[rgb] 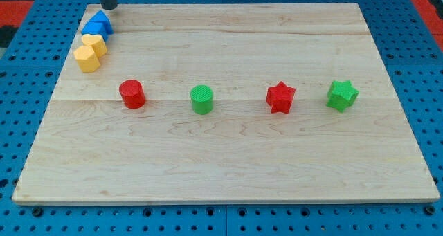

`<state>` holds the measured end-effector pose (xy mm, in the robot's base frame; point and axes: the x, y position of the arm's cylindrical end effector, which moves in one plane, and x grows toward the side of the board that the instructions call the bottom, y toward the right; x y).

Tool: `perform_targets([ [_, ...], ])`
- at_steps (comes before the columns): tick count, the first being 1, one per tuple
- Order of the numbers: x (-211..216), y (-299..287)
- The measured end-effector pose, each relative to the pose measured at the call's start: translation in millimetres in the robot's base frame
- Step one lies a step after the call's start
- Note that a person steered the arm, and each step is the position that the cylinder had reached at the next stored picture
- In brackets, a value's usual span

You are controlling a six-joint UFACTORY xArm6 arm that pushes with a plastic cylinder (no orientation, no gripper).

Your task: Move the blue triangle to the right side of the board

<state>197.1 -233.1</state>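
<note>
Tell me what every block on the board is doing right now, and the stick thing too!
my tip: at the view's top left, just above the blue triangle
blue triangle: far left, touching the other blue block below it
yellow blocks: two, pressed together at the left edge
red cylinder: upright, alone
green cylinder: upright, alone
red star: lying flat, alone
green star: lying flat, furthest right
board: lying flat, wooden
</note>
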Motion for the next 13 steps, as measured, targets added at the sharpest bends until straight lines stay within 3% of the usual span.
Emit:
perform_targets([
  [3, 35, 16],
  [4, 27, 36],
  [5, -6, 2],
  [7, 55, -14],
  [9, 83, 81],
  [13, 57, 84],
])
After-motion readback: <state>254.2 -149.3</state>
